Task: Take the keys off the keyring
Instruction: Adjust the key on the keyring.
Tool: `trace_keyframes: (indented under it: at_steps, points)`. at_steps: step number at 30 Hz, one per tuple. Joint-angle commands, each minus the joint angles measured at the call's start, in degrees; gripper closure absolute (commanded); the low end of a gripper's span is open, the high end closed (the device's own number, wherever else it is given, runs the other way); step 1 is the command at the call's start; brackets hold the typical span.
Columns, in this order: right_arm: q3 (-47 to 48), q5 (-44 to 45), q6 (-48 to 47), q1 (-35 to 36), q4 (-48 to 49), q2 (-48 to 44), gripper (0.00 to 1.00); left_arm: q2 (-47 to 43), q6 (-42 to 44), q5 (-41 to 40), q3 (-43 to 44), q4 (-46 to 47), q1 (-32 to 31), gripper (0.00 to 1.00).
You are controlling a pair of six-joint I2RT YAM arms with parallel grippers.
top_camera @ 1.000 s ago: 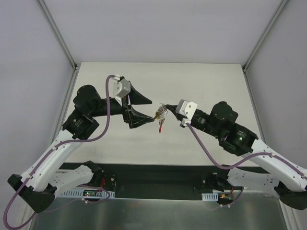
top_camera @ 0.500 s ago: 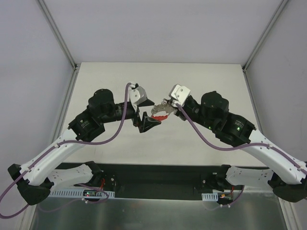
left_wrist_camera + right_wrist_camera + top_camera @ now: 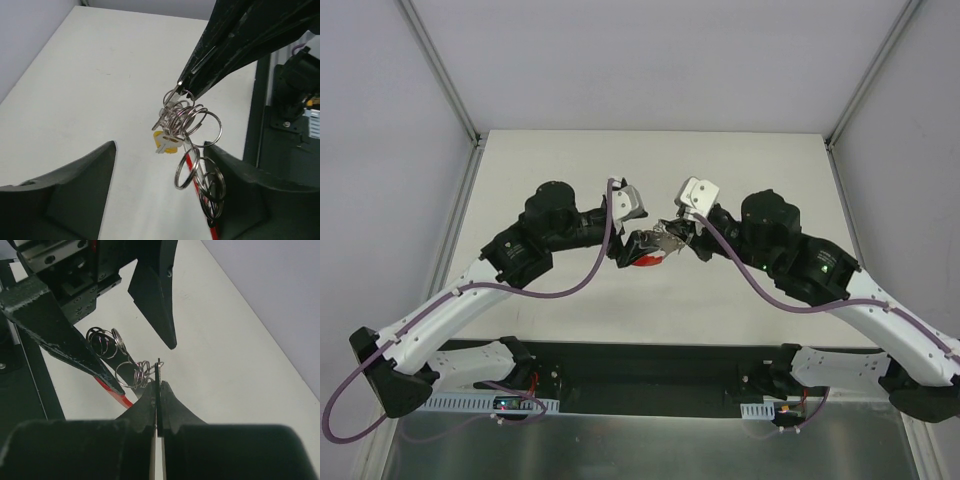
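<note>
Steel loops of the keyring point(image 3: 187, 131) are dangling pinched in my right gripper point(image 3: 158, 371); I'm bringing the gaping left gripper point(image 3: 160, 165) in around them (moments ago already close), so separating keys point(image 3: 167, 142) looks imminent.

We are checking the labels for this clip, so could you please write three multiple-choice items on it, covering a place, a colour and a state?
1. Where is the bunch of rings?
A. flat on the table
B. hanging from the right end effector
C. on the left arm's base

2. What colour is the strip hanging among the rings?
A. red
B. blue
C. green

3. How do the left end effector fingers stand?
A. shut on the rings
B. spread apart
C. out of view

Answers: 1 B, its tips pinch the top ring; 2 A, seen in the left wrist view; 3 B, the rings hang between them.
</note>
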Motion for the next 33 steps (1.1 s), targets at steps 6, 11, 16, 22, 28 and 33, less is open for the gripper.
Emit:
trace_keyframes:
  at_steps: [6, 11, 16, 22, 28, 33]
  points:
    - [2.0, -5.1, 3.0, 0.4, 0.4, -4.6, 0.99, -1.3, 2.2, 18.4, -2.6, 9.5, 2.4, 0.83]
    - [2.2, -7.5, 2.3, 0.3, -2.6, -5.5, 0.99, -1.5, 0.0, 29.8, -3.4, 12.3, 5.0, 1.00]
    - [2.5, -9.6, 0.7, 0.2, -5.7, -5.8, 0.99, -1.2, -2.1, 40.2, -3.6, 14.4, 5.6, 1.00]
    - [1.4, -10.4, 1.9, 0.2, -5.5, -6.4, 0.99, -1.6, -5.5, 35.3, -4.5, 17.9, 5.8, 1.00]
    - [-0.2, -7.4, 1.3, 0.2, -3.3, -7.9, 0.99, -2.1, -4.8, 33.1, -6.4, 17.0, 6.7, 1.00]
    - [1.9, -7.8, 0.2, 0.2, -3.1, -8.0, 0.99, -2.8, -3.0, 38.8, -8.6, 16.9, 8.3, 1.00]
